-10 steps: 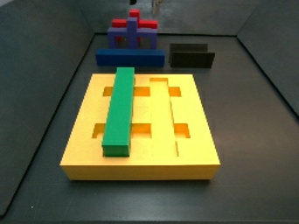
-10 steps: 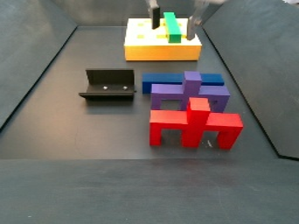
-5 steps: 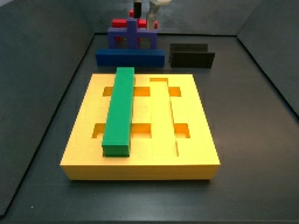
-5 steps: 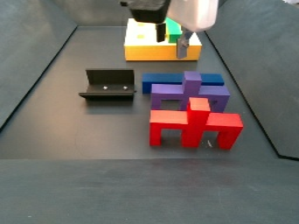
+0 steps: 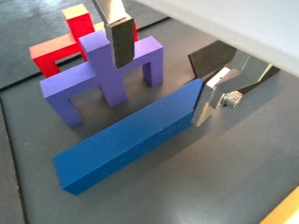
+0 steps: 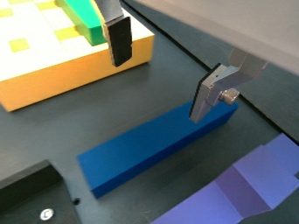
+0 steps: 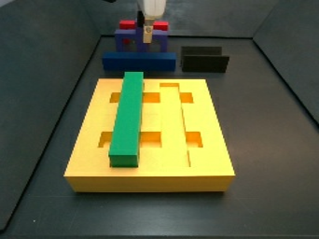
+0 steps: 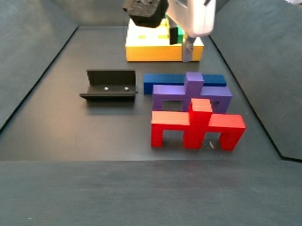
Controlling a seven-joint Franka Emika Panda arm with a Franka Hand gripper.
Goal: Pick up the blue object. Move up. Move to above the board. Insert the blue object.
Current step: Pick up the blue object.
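The blue object (image 5: 131,138) is a long dark-blue bar lying flat on the dark floor, also seen in the other wrist view (image 6: 149,147) and in both side views (image 7: 137,63) (image 8: 163,86). My gripper (image 5: 163,72) (image 6: 163,68) is open and hangs above the middle of it, with nothing between the silver fingers (image 5: 208,100). In the side views the gripper (image 7: 151,35) (image 8: 186,49) hovers over the bar beside the purple arch. The board (image 7: 206,159) (image 8: 151,51) (image 6: 52,66) is a yellow grooved slab with a green bar (image 7: 127,117) (image 6: 84,13) lying in it.
A purple arch piece (image 5: 103,77) (image 8: 189,93) stands right beside the blue bar, close to one finger. A red piece (image 8: 197,126) (image 5: 61,48) stands behind it. The fixture (image 8: 109,86) (image 7: 204,59) sits on the floor beside the bar. Dark walls enclose the floor.
The gripper has come down from high in the view to just above the blue bar, still open. The pieces on the floor and the board have not moved.
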